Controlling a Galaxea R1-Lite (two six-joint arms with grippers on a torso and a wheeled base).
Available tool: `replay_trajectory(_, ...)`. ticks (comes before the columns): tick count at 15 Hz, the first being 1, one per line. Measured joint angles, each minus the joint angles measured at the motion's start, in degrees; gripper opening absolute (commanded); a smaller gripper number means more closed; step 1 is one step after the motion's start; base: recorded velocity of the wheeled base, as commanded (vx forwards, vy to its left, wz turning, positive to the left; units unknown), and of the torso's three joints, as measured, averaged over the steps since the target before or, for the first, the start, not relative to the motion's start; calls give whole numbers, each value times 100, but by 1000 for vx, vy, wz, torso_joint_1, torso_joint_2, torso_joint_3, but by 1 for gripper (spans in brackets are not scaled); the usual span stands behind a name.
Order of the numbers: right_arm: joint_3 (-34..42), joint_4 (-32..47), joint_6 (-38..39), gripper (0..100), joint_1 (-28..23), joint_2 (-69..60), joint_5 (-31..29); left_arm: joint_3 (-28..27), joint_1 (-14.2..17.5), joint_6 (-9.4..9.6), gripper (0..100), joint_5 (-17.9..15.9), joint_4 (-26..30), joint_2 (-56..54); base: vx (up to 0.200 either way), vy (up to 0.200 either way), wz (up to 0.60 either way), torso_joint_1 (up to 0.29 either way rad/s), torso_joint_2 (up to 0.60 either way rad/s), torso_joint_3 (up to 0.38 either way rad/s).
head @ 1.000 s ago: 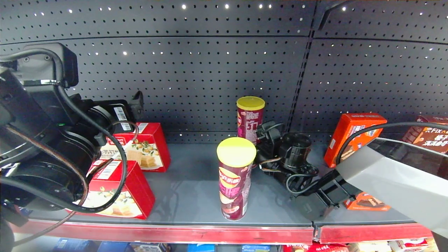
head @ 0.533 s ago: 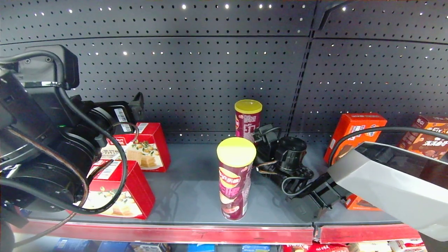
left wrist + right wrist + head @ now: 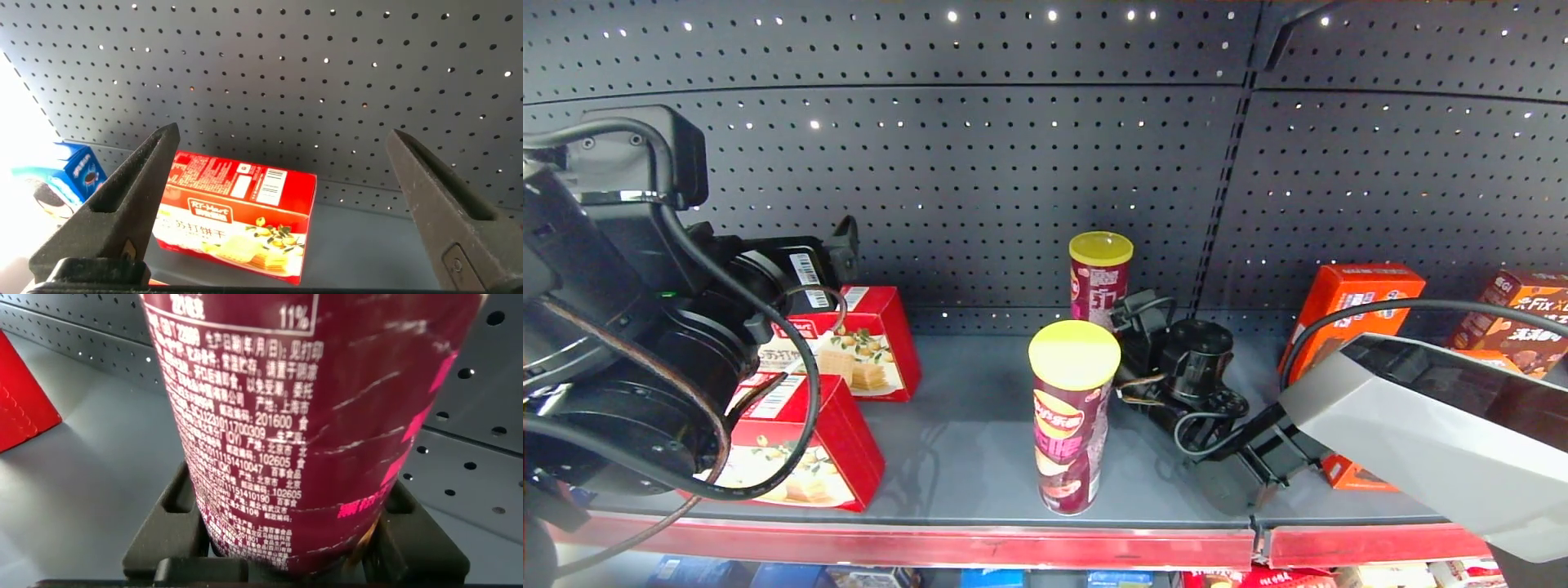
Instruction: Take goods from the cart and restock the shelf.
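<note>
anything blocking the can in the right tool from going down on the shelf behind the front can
Nothing visible does. The right tool grips the rear can upright near the pegboard, behind the front can; the shelf beside it is bare. The front can hides its base, so the spot beneath cannot be checked.

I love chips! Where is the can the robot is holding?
In the head view, the held can stands near the middle of the shelf, back by the pegboard wall, behind the front can, in the right tool.

Upright yellow-lidded maroon can [image 3: 1098, 284]
</note>
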Motion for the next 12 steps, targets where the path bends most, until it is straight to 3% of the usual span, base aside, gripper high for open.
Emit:
replay_trajectory(5, -22, 52, -5, 0, -5, 11, -77, -2, 0, 0, 100, 2, -1, 0, 0, 0, 0, 0, 0, 0)
replay_trajectory(6, -20, 57, -5, 100, 0, 11, -88, -2, 0, 0, 100, 2, -4, 0, 0, 0, 0, 0, 0, 0)
replay_trajectory(12, 0, 61, -9, 100, 6, -2, -101, -5, 0, -2, 100, 0, -6, 0, 0, 0, 0, 0, 0, 0)
